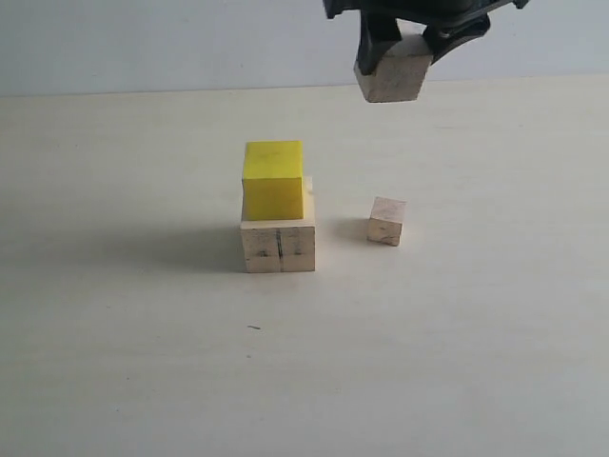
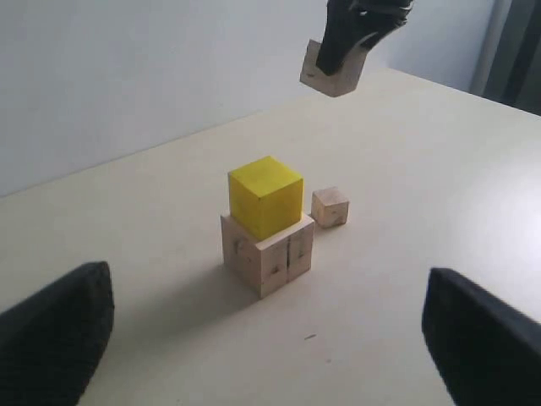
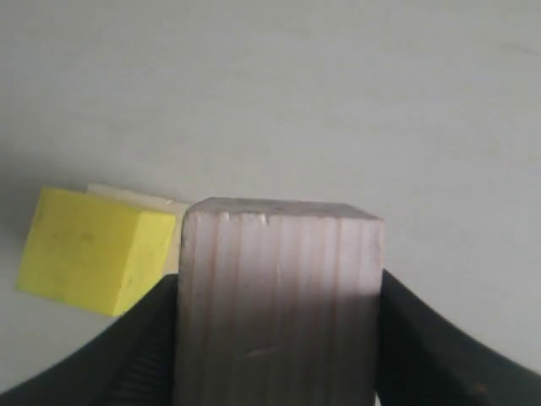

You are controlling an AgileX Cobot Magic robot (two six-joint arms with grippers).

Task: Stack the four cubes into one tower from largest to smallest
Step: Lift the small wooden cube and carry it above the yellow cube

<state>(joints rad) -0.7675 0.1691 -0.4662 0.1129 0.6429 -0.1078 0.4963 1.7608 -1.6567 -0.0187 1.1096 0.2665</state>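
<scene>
Large wood cube (image 1: 278, 248): pale, with a dark crack line down its front face, standing on the table (image 1: 143, 381) as the base of the stack. Yellow cube (image 1: 273, 181): bright, resting on top of the large wood cube, set toward the left in the exterior view so that a strip of the wood top shows bare at its right. Small wood cube (image 1: 386, 221): alone on the table, near the stack on its right in the exterior view, not touching it. Medium wood cube (image 1: 392, 76): off the table, in the air higher than the yellow cube and off to the right of the stack, slightly tilted in the left wrist view. Right gripper (image 1: 404, 48): black, partly closed, its jaws clamped on two opposite sides of the medium wood cube. Left gripper (image 2: 270, 338): jaws spread wide, nothing between them, facing the stack from a distance. Wall (image 1: 143, 38): plain, pale, behind the table.
</scene>
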